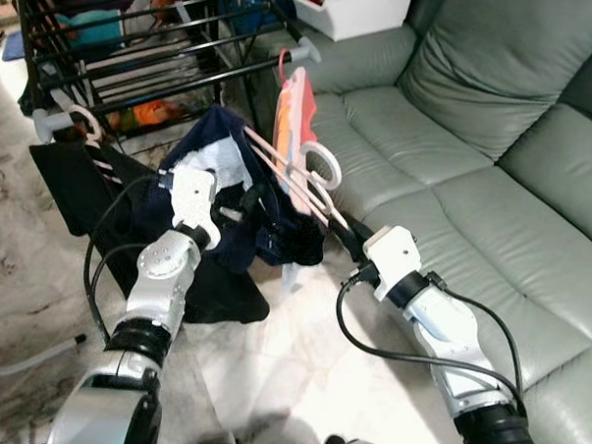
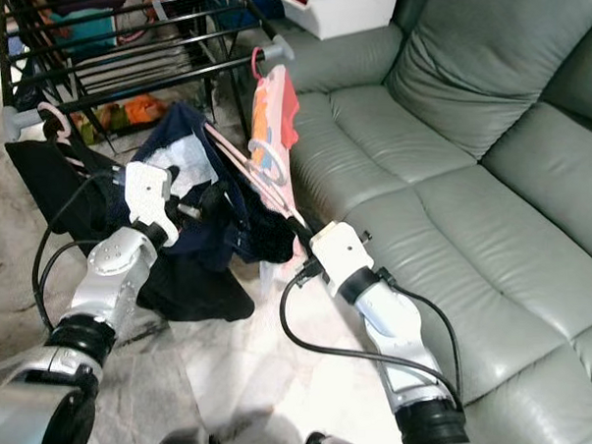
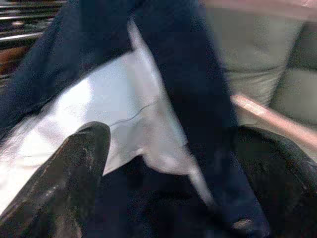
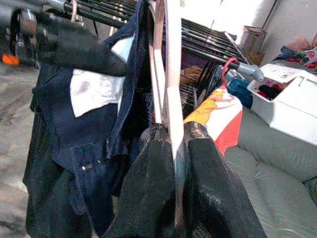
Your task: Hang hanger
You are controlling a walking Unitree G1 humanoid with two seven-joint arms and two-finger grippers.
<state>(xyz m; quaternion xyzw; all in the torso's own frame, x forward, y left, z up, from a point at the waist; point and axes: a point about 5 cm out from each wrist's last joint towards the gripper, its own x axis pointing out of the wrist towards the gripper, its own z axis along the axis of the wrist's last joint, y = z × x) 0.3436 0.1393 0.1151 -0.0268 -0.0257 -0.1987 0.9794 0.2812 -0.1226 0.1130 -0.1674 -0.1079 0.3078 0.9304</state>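
Right wrist view shows the right pincer (image 4: 173,148) clamped on the pale pink hanger (image 4: 167,74), keeping it steady short of the drying rack (image 1: 136,53). The left pincer (image 1: 239,212) is open, its fingers in front of the navy garment (image 1: 229,170).

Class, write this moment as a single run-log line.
right gripper: shut on pink hanger | left gripper: in front of dark blue garment | drying rack: hanger not yet hung | sofa beside
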